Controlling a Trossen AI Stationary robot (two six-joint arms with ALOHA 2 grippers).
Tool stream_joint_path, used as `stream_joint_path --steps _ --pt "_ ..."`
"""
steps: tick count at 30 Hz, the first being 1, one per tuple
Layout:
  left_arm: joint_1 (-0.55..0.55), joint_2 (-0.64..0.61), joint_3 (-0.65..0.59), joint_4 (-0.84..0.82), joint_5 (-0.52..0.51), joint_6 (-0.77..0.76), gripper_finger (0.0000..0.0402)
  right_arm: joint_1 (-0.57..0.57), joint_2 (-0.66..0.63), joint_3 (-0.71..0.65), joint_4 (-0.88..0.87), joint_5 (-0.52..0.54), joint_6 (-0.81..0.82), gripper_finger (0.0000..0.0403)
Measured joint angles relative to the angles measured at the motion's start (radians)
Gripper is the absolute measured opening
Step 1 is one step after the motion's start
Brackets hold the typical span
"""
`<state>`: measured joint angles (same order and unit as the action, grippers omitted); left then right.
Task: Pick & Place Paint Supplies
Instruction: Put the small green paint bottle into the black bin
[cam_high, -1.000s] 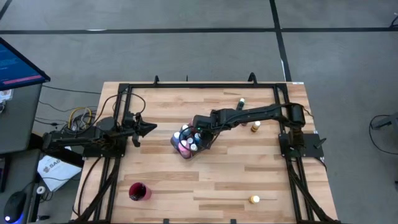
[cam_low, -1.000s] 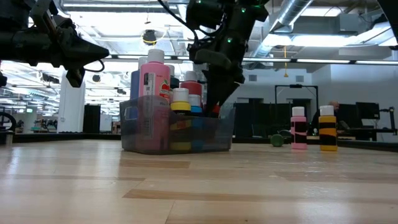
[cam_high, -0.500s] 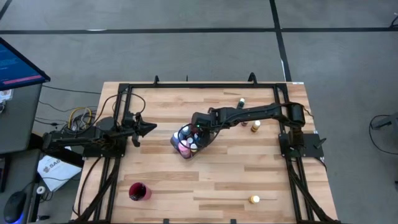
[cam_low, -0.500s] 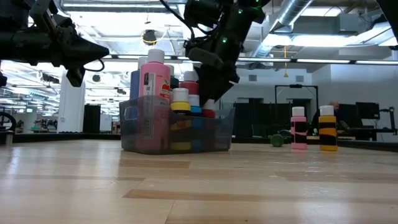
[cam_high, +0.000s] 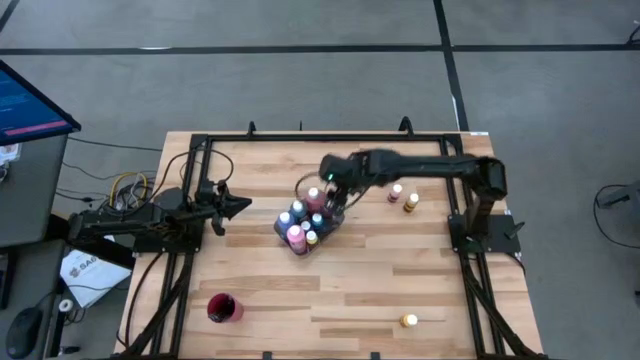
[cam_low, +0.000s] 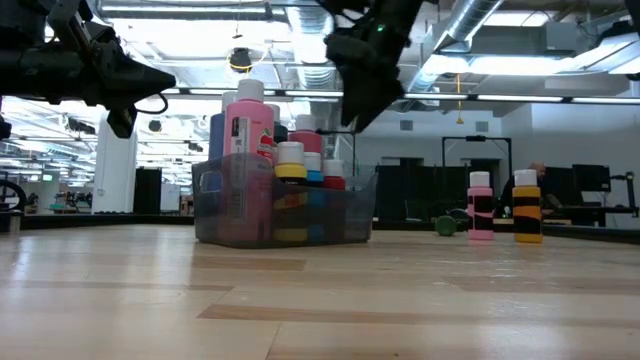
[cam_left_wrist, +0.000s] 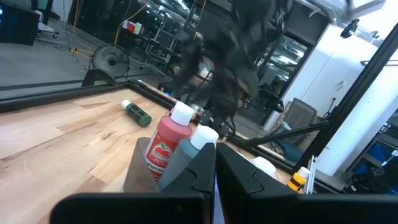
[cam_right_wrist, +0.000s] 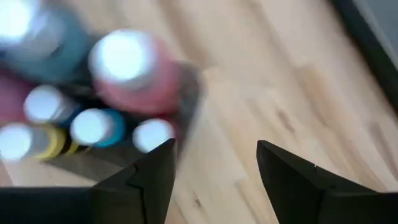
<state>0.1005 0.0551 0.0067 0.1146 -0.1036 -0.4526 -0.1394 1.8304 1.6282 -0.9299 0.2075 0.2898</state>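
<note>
A clear plastic bin (cam_high: 305, 228) (cam_low: 285, 205) stands mid-table, packed with upright paint bottles with pale caps: pink, blue, red and yellow. My right gripper (cam_high: 335, 205) (cam_low: 352, 115) (cam_right_wrist: 214, 165) hangs open above the bin's right end, slanting down, with nothing between its fingers. My left gripper (cam_high: 243, 205) (cam_low: 165, 82) is shut, level, left of the bin and well above the table. A pink bottle (cam_high: 396, 192) (cam_low: 480, 205) and a yellow-brown bottle (cam_high: 411, 202) (cam_low: 526, 205) stand upright on the table to the right. No paintbrush shows.
A green bottle (cam_left_wrist: 135, 113) lies on its side near the far edge. Another yellow bottle (cam_high: 408, 321) stands near the front right. A red cup (cam_high: 222, 308) sits near the front left. Black frame rails (cam_high: 330, 138) run along the table's edges.
My right gripper has risen out of the bin's right end and gone a little toward the table's right and far edges. A small white-capped bottle now shows in the bin where its fingers were. The bin has stayed put.
</note>
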Motion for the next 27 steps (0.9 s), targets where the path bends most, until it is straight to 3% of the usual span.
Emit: stream_joint_path --steps 7,13,17,27 --pt "0.0 0.0 0.0 0.001 0.0 0.0 0.0003 -0.235 -0.05 0.004 -0.163 0.022 0.096 0.0224" --pt "0.0 0.0 0.0 0.002 0.0 0.0 0.0003 -0.481 -0.043 -0.056 -0.168 -0.116 0.078 0.0222" --pt "0.0 0.0 0.0 0.008 0.0 0.0 0.0003 -0.609 -0.043 -0.113 -0.154 -0.13 0.078 0.0222" --pt "0.0 0.0 0.0 0.01 0.0 0.0 0.0003 -0.699 -0.042 -0.255 -0.035 -0.19 0.196 0.0223"
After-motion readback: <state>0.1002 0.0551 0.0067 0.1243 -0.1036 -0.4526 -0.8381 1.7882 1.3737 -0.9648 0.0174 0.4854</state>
